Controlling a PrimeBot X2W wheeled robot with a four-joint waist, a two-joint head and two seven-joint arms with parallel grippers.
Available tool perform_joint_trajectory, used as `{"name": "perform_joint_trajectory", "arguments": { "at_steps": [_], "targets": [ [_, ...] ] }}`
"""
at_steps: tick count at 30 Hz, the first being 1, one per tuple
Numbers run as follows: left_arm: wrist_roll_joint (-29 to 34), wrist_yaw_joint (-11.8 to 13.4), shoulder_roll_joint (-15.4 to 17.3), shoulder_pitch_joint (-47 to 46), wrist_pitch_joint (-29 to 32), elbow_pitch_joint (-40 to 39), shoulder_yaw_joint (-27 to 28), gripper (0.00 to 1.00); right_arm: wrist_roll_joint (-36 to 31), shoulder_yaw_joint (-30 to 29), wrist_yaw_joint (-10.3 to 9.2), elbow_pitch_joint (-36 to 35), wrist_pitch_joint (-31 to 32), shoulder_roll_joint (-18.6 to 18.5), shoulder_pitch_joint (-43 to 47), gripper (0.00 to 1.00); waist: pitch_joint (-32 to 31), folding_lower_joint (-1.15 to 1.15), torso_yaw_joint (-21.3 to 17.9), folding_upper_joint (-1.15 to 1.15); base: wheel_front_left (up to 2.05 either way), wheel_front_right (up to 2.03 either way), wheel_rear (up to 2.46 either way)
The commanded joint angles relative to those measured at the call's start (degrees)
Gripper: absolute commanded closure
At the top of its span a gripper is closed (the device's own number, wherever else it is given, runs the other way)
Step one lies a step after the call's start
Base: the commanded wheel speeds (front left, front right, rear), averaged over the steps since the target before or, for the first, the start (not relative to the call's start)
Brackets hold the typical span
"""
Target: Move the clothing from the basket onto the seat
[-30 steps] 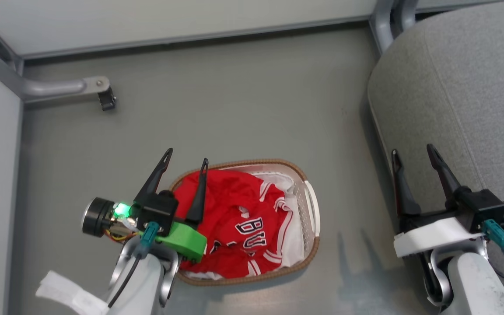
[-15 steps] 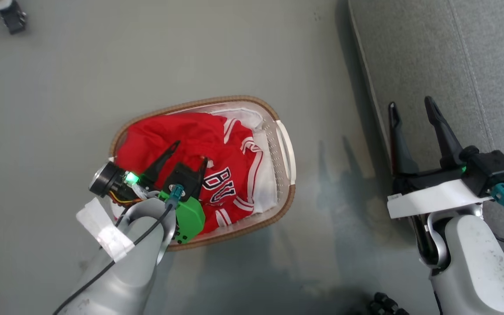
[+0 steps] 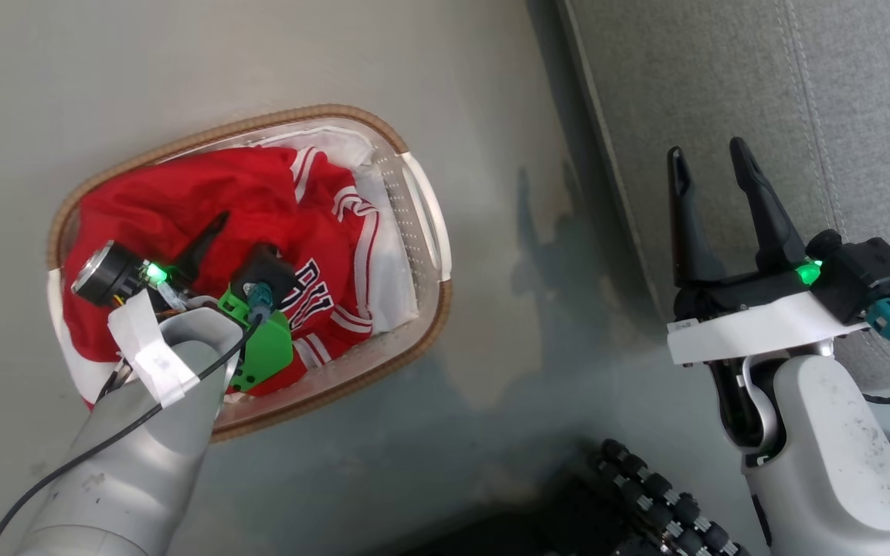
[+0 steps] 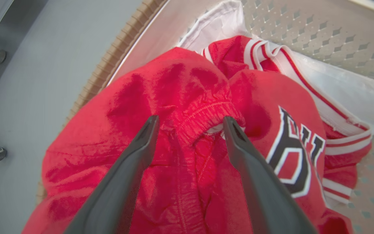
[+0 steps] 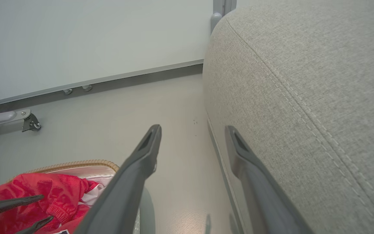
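Left gripper stands with its jaws spread wide, clamped on nothing, both tips just above the clothing and straddling a gathered elastic band of red cloth. Right gripper, at 3 o'clock in the head view, is also spread wide and holds nothing, hovering above the strip where floor meets the seat. That one grey seat takes the head view from 12 to 3 o'clock. Its rounded front edge runs down toward 5 o'clock and a double stitched seam crosses its top, which is bare. Bare floor lies between the seat's edge and the basket, an open lane with nothing standing in it. The one basket sits at 9 o'clock in the head view, with its brown rim all round and a white handle on the side facing the seat. All the clothing lies heaped inside the basket, on the white liner. A piece with the elastic band and a piece with black-and-white lettering can be told apart, but how many pieces there are in all cannot be told. A black ribbed conduit lies at 5 o'clock. In the right wrist view a wall closes the floor at 11 o'clock, with one grey metal leg at 9 o'clock.
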Motion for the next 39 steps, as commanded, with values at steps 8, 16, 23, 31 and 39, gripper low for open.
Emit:
{"name": "perform_joint_trajectory", "arguments": {
  "at_steps": [8, 16, 23, 31, 39],
  "targets": [
    [-0.23, 4.39, 2.06, -2.86, -0.18, 2.95, -0.03, 0.0, 2.26, 1.12, -0.02, -0.26, -0.28, -0.09, -0.34, 0.0, 4.0, -0.01, -4.77, 0.0, 0.0, 0.0, 0.0],
    [-1.48, 6.05, 1.57, -3.73, -1.27, 3.16, 0.12, 0.95, 3.04, 1.11, -0.02, 0.3, -0.28, -0.1, -0.28, 0.0, 3.73, -0.01, -4.52, 0.0, 0.0, 0.0, 0.0],
    [-3.52, 5.76, 0.44, -2.72, -2.04, 1.85, 0.13, 1.0, 2.09, 0.8, -0.02, 1.13, -0.28, -0.11, -0.31, 0.0, 1.66, -0.01, -2.91, 0.0, 0.0, 0.0, 0.0],
    [-7.47, 3.44, -0.55, 2.58, -2.3, -8.5, 0.01, 1.0, -0.1, -0.85, -0.02, 1.85, -0.28, -0.12, 0.47, 0.0, -3.29, -0.01, 0.08, 0.0, 0.0, 0.0, 0.0],
    [-10.86, 0.88, 0.73, 10.18, -2.27, -24.17, -1.24, 1.0, -2.97, -2.59, -0.02, 3.14, -0.28, -0.14, 3.33, 0.0, -11.24, -0.01, 4.19, 0.0, 0.0, 0.0, 0.0]
  ]
}}
